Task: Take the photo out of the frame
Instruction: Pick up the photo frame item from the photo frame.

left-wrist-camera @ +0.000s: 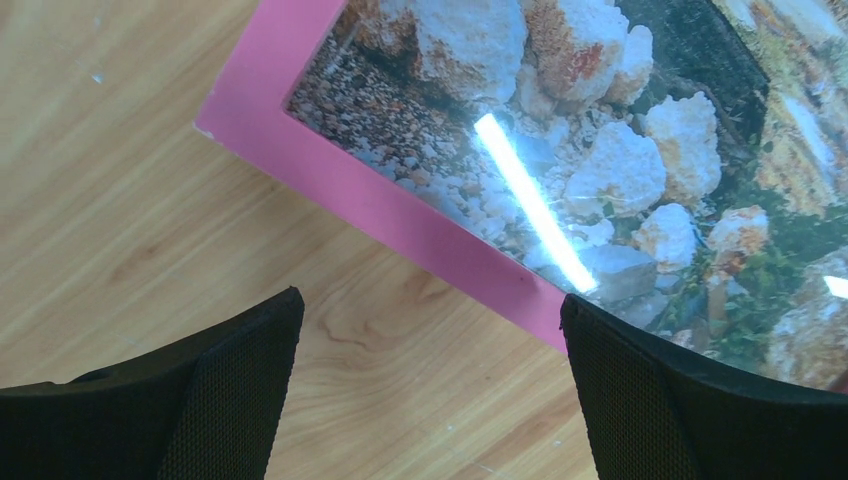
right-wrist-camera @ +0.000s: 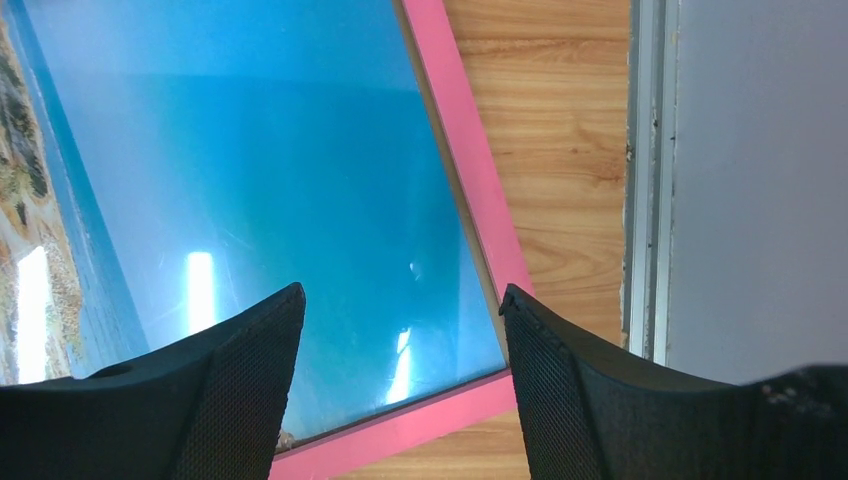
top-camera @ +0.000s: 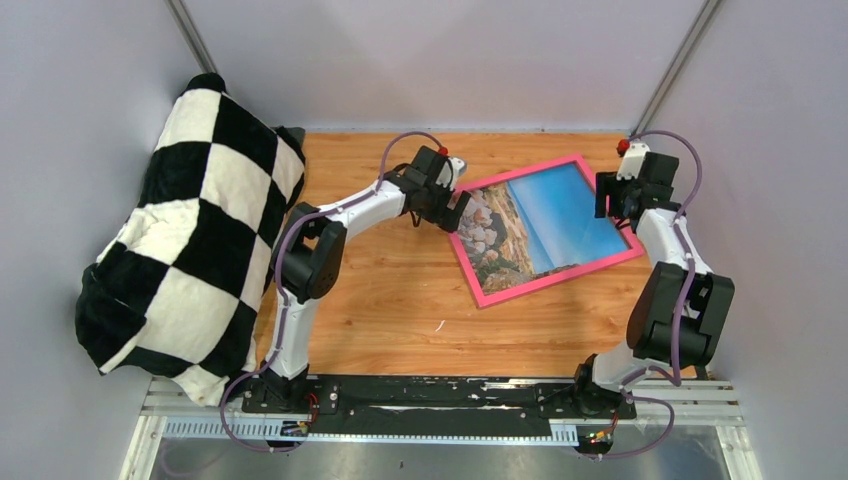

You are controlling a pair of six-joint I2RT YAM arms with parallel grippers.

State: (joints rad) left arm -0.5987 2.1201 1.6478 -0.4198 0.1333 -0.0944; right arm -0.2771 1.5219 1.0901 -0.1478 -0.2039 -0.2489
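The pink frame [top-camera: 520, 291] lies flat and face up on the wooden table, turned at an angle, with the photo [top-camera: 545, 220] of sky, sea and pale stones inside it. My left gripper [top-camera: 447, 212] is open and empty above the frame's left edge; in its wrist view the pink border [left-wrist-camera: 400, 215] and the stones of the photo [left-wrist-camera: 610, 170] lie just beyond the fingertips [left-wrist-camera: 275, 320]. My right gripper [top-camera: 612, 208] is open and empty over the frame's right corner; its view shows the blue of the photo [right-wrist-camera: 260, 170] and the pink border [right-wrist-camera: 470, 180] between its fingers [right-wrist-camera: 530, 320].
A black-and-white checkered cushion [top-camera: 190, 240] leans against the left wall. Grey walls close the table on the left, back and right; a metal rail [right-wrist-camera: 645, 170] runs along the right wall close to the frame. Bare wood [top-camera: 390, 310] lies in front of the frame.
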